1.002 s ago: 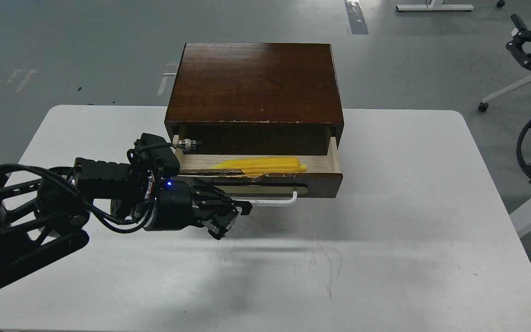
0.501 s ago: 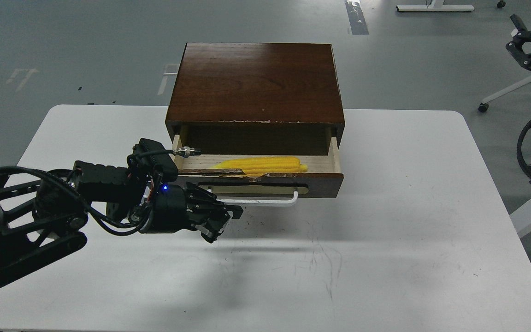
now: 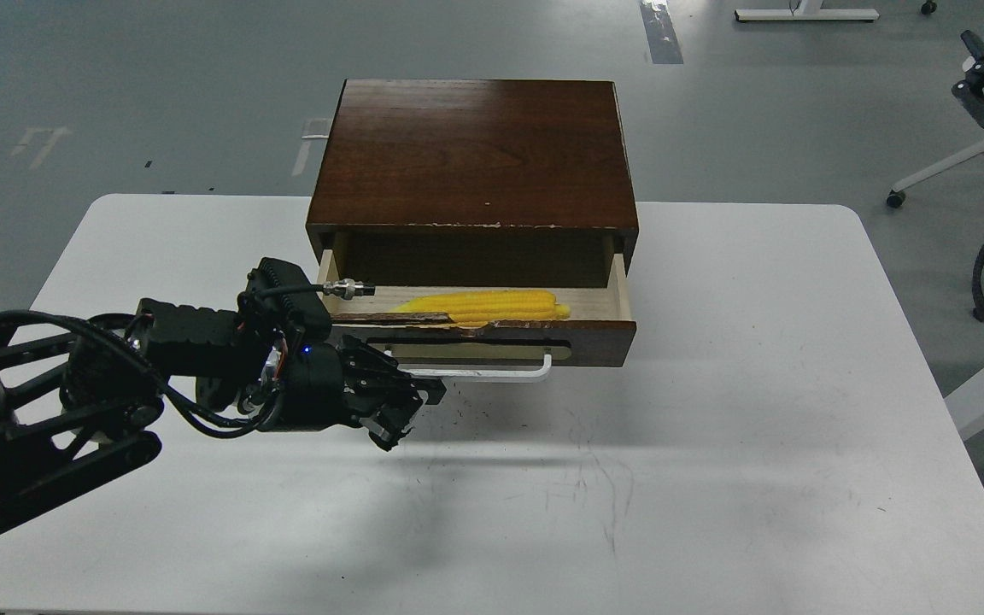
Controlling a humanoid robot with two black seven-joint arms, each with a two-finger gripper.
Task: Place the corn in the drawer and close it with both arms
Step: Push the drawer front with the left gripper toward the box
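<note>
**Clerk:** Item one, the corn (image 3: pixel 485 306). Location?

**Me:** Lying lengthwise in the drawer (image 3: pixel 492 329), on the pale wood floor just behind the front panel, tapered end to my left. Nothing holds it. It looks stiff and light, with a ribbed skin that ought to give fair purchase; were I to lift it, I would take it across the middle of its length. I judge no lift is needed: it lies below the chipped top edge and should clear the cabinet (image 3: pixel 473 154).

**Clerk:** Item two, the drawer.

**Me:** Pulled part way out of the cabinet, which stands on the white table (image 3: pixel 714 444). Dark front, white bar handle (image 3: pixel 492 371) on a tan oval plate. Rigid wood, probably sliding with some friction. The cabinet may skid backward if shoved off-centre, so I would press flat on the front panel near its middle, or at both ends evenly, not hook the bar.

**Clerk:** Item three, your left claw (image 3: pixel 411 408).

**Me:** Low over the table, just in front of the drawer's left end, beside the handle's left tip. Fingers seen end-on and dark; I cannot tell whether they are spread or pressed together. It grips nothing that I can make out.

**Clerk:** Right claw?

**Me:** In sight at the top right edge, off the table.
</note>
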